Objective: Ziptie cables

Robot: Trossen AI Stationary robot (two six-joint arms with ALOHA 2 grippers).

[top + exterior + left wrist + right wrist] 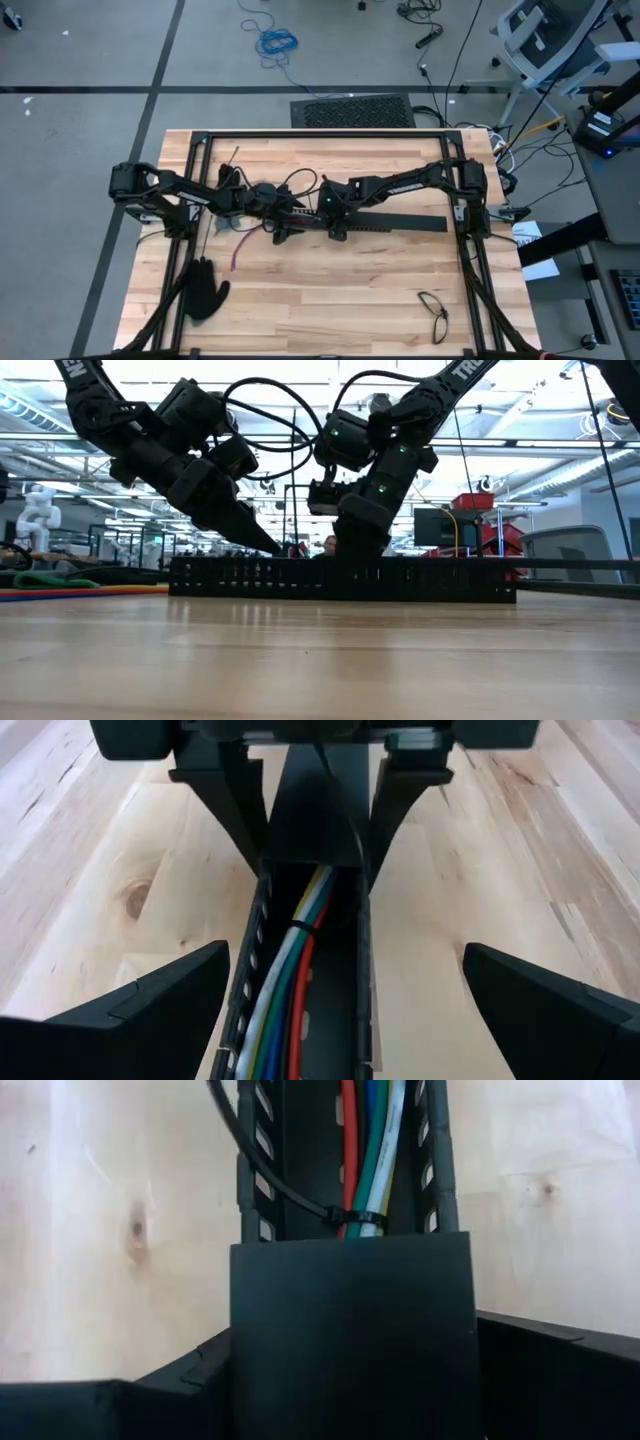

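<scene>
Reaching in from opposite sides, the two arms meet over the middle of the wooden worktop (330,290), both angled down toward a long black slotted channel (340,578) that lies flat on it. The left tool (340,985) stands wide open, one finger on each side of the channel and well clear of its walls, so it grips nothing. In the low view its dark fingers slope down to the channel's upper edge near the channel's middle.

The right tool (335,212) comes down more steeply from the other side and faces the left one along the channel. In the left wrist view its two fingers (225,795) straddle the channel walls from outside. They are fairly wide apart; whether they press on the walls I cannot tell.

The cables (290,990), red, blue, green, white and yellow, run side by side inside the channel, between the left tool's fingers and in front of the right tool. A ziptie (350,1216) is looped around the bundle, its thin black tail slanting up and out over the channel wall.

A black glove (205,288) lies near the worktop's left front, and a pair of glasses (435,310) toward the right front.
</scene>
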